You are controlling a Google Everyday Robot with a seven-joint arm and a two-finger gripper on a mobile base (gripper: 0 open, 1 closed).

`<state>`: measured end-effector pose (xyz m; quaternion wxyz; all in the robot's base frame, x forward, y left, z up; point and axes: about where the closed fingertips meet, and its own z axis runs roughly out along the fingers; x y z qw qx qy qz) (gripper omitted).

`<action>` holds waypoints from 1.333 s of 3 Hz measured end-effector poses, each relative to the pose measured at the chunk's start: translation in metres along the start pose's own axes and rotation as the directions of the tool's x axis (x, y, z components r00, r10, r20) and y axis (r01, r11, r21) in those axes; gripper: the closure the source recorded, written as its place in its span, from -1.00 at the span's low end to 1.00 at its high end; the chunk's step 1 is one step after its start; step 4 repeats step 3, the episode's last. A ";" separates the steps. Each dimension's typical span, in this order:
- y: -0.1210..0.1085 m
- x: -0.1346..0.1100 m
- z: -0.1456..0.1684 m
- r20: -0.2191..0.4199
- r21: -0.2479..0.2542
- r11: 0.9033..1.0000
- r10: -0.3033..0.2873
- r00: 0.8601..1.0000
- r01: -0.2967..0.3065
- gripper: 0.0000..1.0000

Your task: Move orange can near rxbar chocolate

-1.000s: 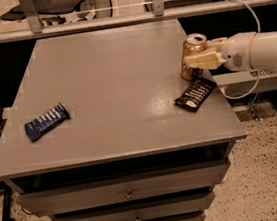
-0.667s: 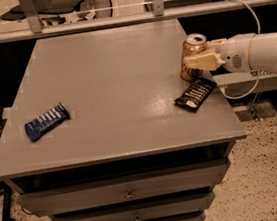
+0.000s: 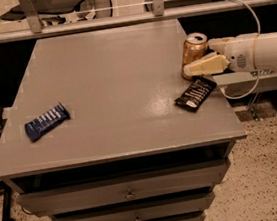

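Gripper open by the orange can (image 3: pixel 193 50) at the table's (image 3: pixel 108 71) right edge.
I see the gripper (image 3: pixel 197 58) reaching in from the right, its two fingers open beside the upright orange can, with the near finger (image 3: pixel 206 66) lying against its lower side. The can stands by the right edge, toward the far corner. The rxbar chocolate (image 3: pixel 195 94) lies flat just in front of it, and a blue wrapper (image 3: pixel 46 121) sits near the left edge.
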<state>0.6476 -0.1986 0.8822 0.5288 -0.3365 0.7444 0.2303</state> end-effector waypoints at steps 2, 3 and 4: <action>-0.031 -0.006 -0.057 0.085 -0.056 0.997 -0.043 0.995 0.048 -1.00; -0.028 -0.012 -0.062 0.090 -0.081 0.995 -0.056 0.994 0.063 -1.00; -0.028 -0.012 -0.062 0.090 -0.081 0.995 -0.056 0.994 0.063 -1.00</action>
